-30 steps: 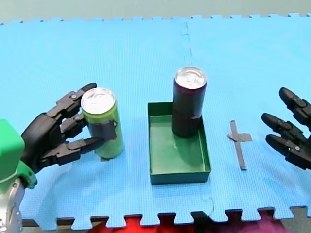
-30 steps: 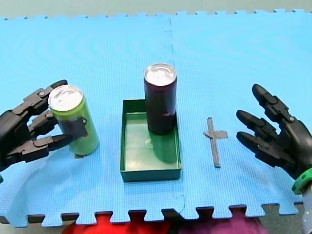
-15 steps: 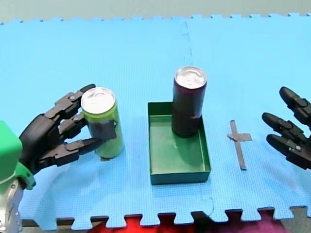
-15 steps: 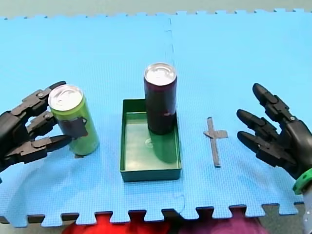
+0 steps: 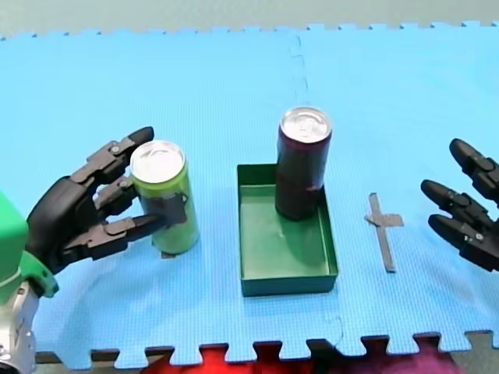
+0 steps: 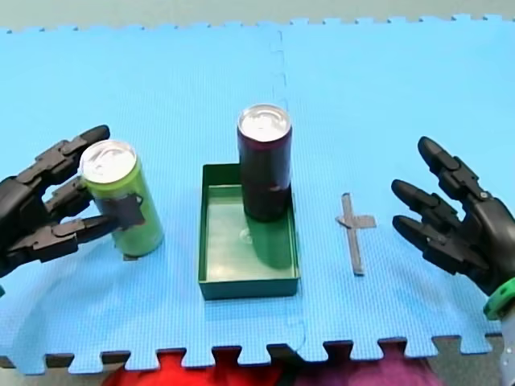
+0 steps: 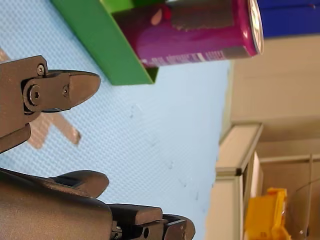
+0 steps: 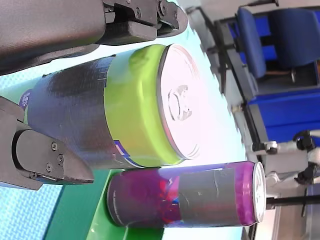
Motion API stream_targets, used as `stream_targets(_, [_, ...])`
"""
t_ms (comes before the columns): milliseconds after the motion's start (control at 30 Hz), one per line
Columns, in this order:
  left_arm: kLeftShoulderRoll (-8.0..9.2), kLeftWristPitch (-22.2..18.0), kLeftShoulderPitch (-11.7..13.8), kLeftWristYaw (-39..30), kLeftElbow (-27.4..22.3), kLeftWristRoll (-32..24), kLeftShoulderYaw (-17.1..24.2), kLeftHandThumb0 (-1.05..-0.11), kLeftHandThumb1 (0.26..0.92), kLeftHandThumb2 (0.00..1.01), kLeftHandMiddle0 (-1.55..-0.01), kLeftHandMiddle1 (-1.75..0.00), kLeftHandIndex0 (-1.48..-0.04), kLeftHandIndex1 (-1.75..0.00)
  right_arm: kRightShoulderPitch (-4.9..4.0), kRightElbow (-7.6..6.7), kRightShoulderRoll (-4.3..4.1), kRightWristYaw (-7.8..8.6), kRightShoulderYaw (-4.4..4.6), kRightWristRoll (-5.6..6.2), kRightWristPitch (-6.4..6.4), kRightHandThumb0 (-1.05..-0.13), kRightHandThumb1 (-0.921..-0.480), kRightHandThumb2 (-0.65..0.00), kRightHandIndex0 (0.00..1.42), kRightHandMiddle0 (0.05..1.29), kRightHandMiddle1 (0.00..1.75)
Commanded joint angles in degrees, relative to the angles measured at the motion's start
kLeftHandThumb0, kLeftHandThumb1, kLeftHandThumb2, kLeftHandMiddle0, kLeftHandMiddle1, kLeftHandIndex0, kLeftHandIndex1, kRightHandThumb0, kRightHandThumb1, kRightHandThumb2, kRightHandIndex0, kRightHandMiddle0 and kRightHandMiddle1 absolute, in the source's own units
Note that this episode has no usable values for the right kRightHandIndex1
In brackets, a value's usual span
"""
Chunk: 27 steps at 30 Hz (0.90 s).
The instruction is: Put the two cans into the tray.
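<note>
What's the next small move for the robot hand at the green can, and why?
Probably close the left robot hand on the green can and lift. The can stands on the mat left of the tray, hand around it, grip unclear. The purple can already stands in the tray; the right robot hand is off to its right.

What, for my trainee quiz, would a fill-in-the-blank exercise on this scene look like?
The purple can stands ____ in the green tray.
The left robot hand grips the green can, which stands on the blue ____ beside the tray.
The right robot hand, near the tape cross, holds ____.
Missing: upright; mat; nothing.
</note>
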Motion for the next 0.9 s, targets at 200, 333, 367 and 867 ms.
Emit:
stream_targets(200, [1.13, 2.0, 0.9, 1.1, -2.8, 1.0, -0.3, -1.048, 0.695, 0.00, -0.20, -0.01, -0.12, 0.00, -0.30, 0.29, -0.38, -0.21, -0.26, 0.29, -0.05, -1.048, -0.921, -0.225, 0.29, 0.17, 0.00])
stream_targets(333, [1.17, 2.4, 0.6, 1.0, -2.5, 1.0, -0.3, -1.048, 0.674, 0.00, -0.20, -0.01, -0.12, 0.00, -0.35, 0.27, -0.47, -0.19, -0.36, 0.34, -0.06, -1.048, -0.921, -0.224, 0.29, 0.17, 0.00])
stream_targets(367, [1.15, 2.6, 0.5, 1.1, -2.5, 1.0, -0.3, -1.048, 0.668, 0.00, -0.20, 0.00, -0.11, 0.00, -0.35, 0.28, -0.47, -0.22, -0.38, 0.35, -0.06, -1.048, -0.921, -0.224, 0.29, 0.16, 0.00])
stream_targets(867, [0.77, 4.1, 0.8, 2.5, -3.5, 1.6, -0.7, -1.041, 0.618, 0.00, -0.23, -0.01, -0.10, 0.00, -0.37, 0.06, -0.61, -0.62, -0.67, 0.54, 0.54, -1.048, -0.921, -0.224, 0.28, 0.15, 0.00])
